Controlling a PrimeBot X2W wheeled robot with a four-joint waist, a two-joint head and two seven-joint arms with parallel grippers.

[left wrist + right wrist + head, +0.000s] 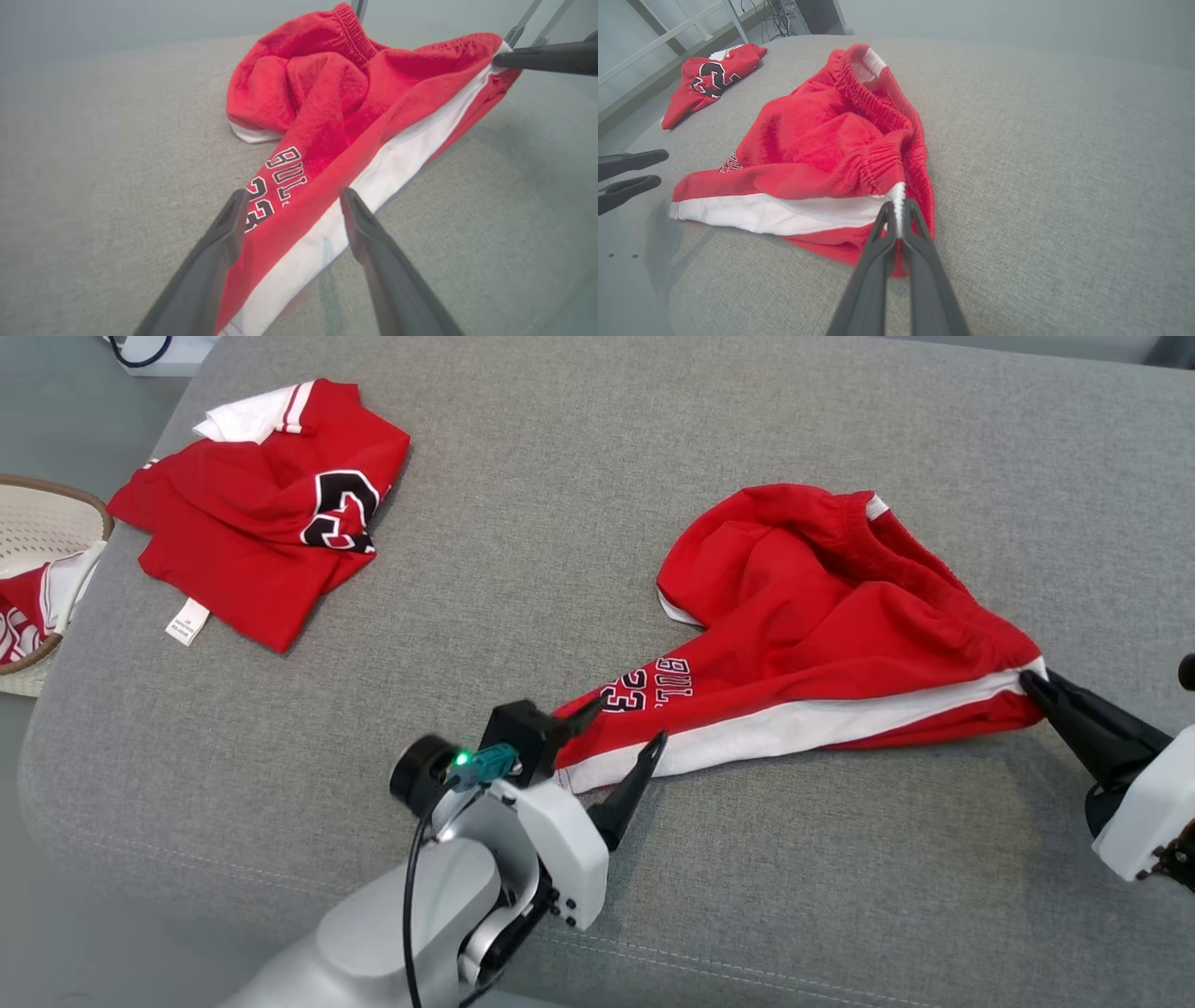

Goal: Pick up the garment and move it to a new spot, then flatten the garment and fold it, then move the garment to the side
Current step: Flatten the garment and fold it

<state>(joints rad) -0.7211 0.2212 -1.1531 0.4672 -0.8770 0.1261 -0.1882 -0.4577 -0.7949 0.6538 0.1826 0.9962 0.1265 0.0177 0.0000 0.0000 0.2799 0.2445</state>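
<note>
The shorts (pixel 822 616) lie crumpled at centre right of the head view. My right gripper (pixel 1032 679) pinches their waistband corner; my left gripper (pixel 630 723) stands wide astride the hem. Risk: that thin pinch slips when I lift, or the left closes on one layer only.

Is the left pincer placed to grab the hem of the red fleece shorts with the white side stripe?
Probably yes: the open left pincer straddles the hem of the white-striped red shorts, with nothing in between.
</note>
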